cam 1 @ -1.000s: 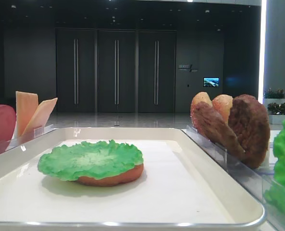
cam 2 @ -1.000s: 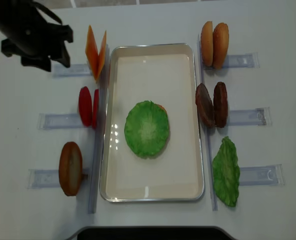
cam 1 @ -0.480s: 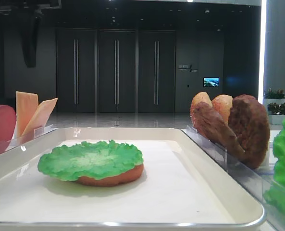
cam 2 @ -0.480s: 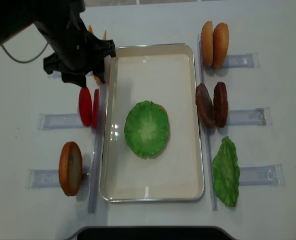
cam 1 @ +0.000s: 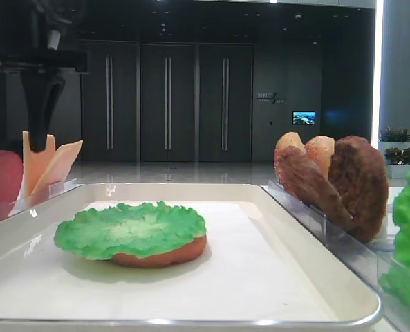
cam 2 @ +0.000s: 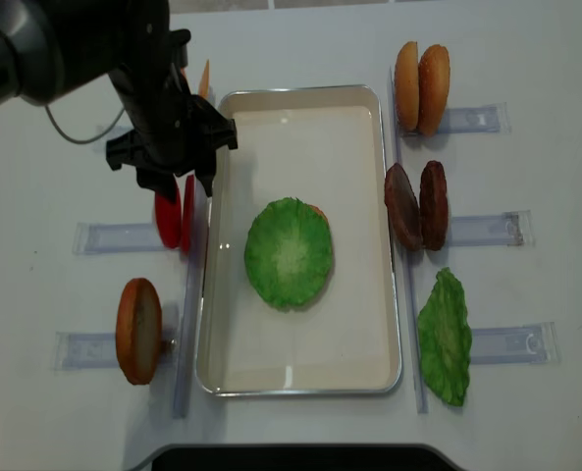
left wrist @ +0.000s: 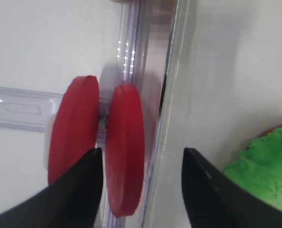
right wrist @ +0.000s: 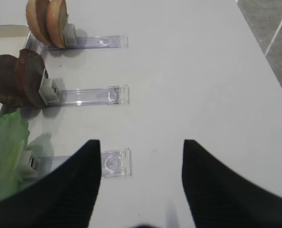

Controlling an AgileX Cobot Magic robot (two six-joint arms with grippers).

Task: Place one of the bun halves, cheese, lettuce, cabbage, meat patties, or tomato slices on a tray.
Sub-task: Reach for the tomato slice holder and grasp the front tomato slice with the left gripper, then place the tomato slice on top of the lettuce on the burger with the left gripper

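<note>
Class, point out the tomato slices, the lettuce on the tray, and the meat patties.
tomato slices (left wrist: 124, 147): left wrist view, edge of nearer slice.
lettuce (cam 2: 289, 253): overhead view, leaf centre.
meat patties (cam 2: 433, 203): overhead view, right patty's top edge.

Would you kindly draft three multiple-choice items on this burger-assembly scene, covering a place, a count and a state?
1. Where does the lettuce leaf on the tray lie?
A. on a bun half
B. on a patty
C. on bare tray

2. How many tomato slices stand in their rack?
A. one
B. two
C. four

3. How is the left hand?
A. shut on a tomato
B. shut and empty
C. open above the tomato slices

Key: 1 A, a tan edge shows beneath the leaf; 2 B, the left wrist view shows two red discs; 3 C, its fingers stand apart, holding nothing.
</note>
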